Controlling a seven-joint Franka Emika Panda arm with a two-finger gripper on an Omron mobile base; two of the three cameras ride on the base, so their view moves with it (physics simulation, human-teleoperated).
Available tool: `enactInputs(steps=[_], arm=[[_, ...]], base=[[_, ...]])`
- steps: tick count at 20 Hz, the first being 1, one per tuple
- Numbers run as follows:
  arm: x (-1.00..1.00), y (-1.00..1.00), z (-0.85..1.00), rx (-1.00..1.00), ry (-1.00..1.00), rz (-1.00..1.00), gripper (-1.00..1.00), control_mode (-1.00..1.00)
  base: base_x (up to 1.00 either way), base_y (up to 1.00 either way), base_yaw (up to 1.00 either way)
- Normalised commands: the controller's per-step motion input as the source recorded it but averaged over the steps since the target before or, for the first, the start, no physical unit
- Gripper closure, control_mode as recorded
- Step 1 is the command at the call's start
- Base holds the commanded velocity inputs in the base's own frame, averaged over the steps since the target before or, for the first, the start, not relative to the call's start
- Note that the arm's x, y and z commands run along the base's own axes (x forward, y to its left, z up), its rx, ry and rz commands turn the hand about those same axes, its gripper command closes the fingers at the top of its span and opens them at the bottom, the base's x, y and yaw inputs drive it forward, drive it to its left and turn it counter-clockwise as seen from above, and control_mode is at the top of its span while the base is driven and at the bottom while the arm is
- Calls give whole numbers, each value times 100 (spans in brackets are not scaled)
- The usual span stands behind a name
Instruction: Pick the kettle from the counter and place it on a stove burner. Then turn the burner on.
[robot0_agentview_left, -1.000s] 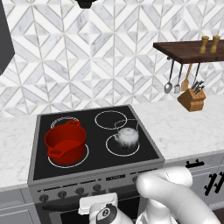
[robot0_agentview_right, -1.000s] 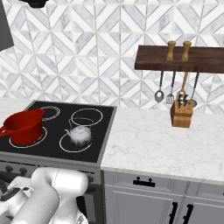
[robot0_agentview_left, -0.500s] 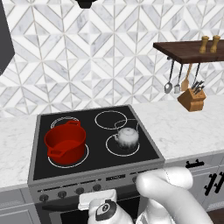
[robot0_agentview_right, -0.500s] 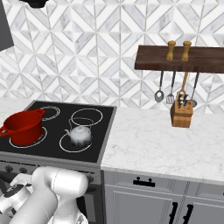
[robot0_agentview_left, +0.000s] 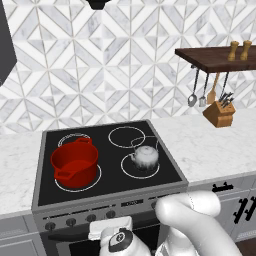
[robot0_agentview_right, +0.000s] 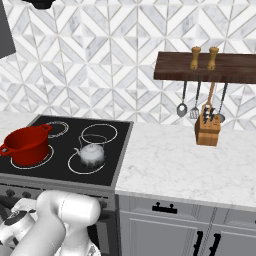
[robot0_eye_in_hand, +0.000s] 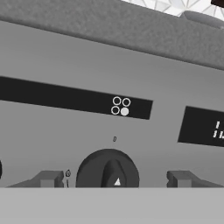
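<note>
**Kettle on the burner; the knob is what remains**

The first half of the task looks done. The kettle (robot0_agentview_left: 145, 157) sits on the black cooktop (robot0_agentview_left: 165, 162), inside the thin white ring of the front right burner (robot0_agentview_left: 127, 171), well clear of the marble surface (robot0_agentview_right: 175, 165) beside the stove. The red pot (robot0_agentview_left: 75, 162) stands on the front left ring, apart from the kettle. What is left, by my judgement, is turning the burner on, and the arm appears set up for exactly that: it is folded low in front of the stove's control panel.

The two base views give the layout, with kettle, pot and rings all visible from above, along with the knife block (robot0_agentview_right: 207, 131) and the shelf (robot0_agentview_right: 205, 67) on the wall. They show little of the hand itself, which sits low against the row of knobs.

The hand view supplies what they lack. It looks straight at the panel, where a dark round knob (robot0_eye_in_hand: 107, 171) lies centred between the two fingertips (robot0_eye_in_hand: 49, 178) of the pincer (robot0_eye_in_hand: 114, 179). The tips stand wide on either side of the knob, not touching it, and hold nothing (whether they are closing in cannot be told). A small four-circle burner diagram (robot0_eye_in_hand: 120, 106) above the knob has its lower right dot filled, which seems to match the kettle's burner.
</note>
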Motion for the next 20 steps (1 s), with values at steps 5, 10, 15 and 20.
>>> enactInputs(steps=[5, 10, 15, 20], arm=[[0, 0, 0, 0, 0, 2, -100, -100], [0, 0, 0, 0, 0, 3, 100, -100], [0, 0, 0, 0, 0, 0, 100, -100], [4, 0, 2, 0, 1, 0, 100, -100]], base=[[0, 0, 0], [0, 0, 0], [0, 0, 0], [0, 0, 0]])
